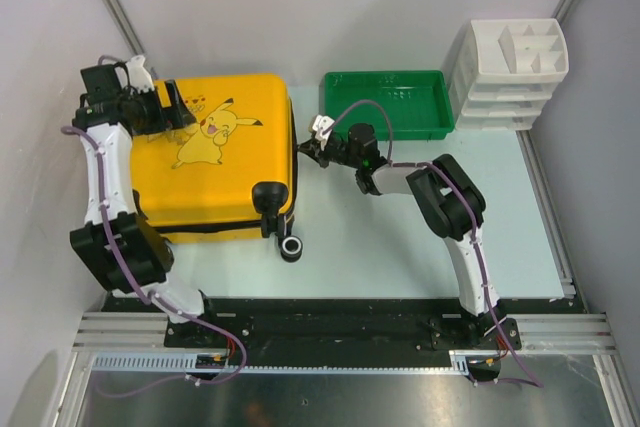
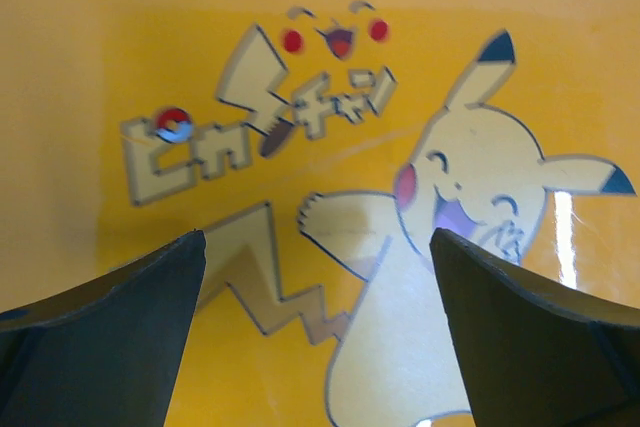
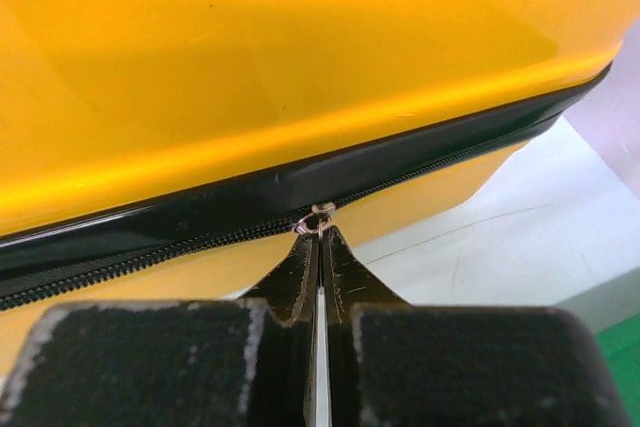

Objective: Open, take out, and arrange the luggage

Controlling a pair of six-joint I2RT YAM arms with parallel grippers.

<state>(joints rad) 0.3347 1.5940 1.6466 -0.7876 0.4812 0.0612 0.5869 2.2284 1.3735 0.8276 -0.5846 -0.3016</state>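
Observation:
The yellow luggage (image 1: 225,172) with its cartoon print lies flat at the left of the table, lid closed. My left gripper (image 1: 178,107) hovers over its far left part, open, with the printed lid (image 2: 300,57) showing between the two dark fingers (image 2: 110,317) and nothing held. My right gripper (image 1: 312,152) is at the suitcase's right side. In the right wrist view the right gripper (image 3: 321,237) is shut on the small metal zipper pull (image 3: 321,217) of the black zipper band (image 3: 180,222), under the yellow shell (image 3: 250,67).
A green tray (image 1: 432,119) stands behind the right arm, and a stack of white compartmented organizers (image 1: 510,72) sits at the far right. The suitcase's black handle (image 1: 270,202) and a wheel (image 1: 291,247) stick out at its near right corner.

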